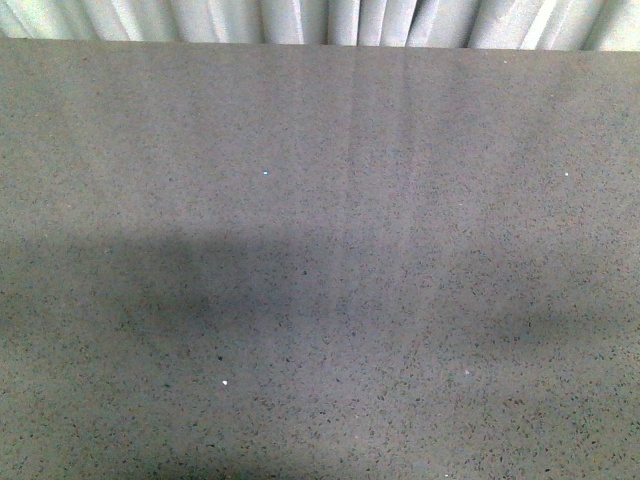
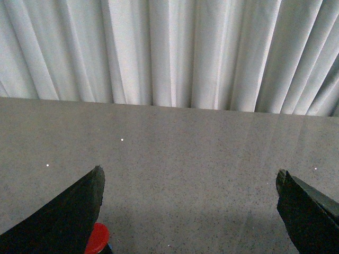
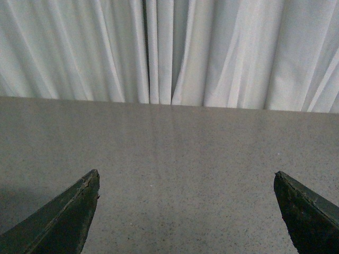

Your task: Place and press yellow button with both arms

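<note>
Two grippers in sight, each only through its own wrist camera. On the left: black two-finger left gripper (image 2: 189, 177), spread wide, clasping nothing, over the grey speckled stone-like tabletop (image 2: 175, 153). Tucked just beside one black finger (image 2: 63, 217), at the very edge of that view: small red round cap (image 2: 97, 237) on a dark body, mostly hidden. Cannot tell where the yellow button sits, nor whether that cap belongs to it. Across the middle, from the front camera: same tabletop under soft broad shadows, with pleated white curtain (image 1: 330, 20) along the far edge. On the right: black right gripper (image 3: 186, 180), likewise splayed apart, clasping nothing, over the grey surface and facing the curtain.
</note>
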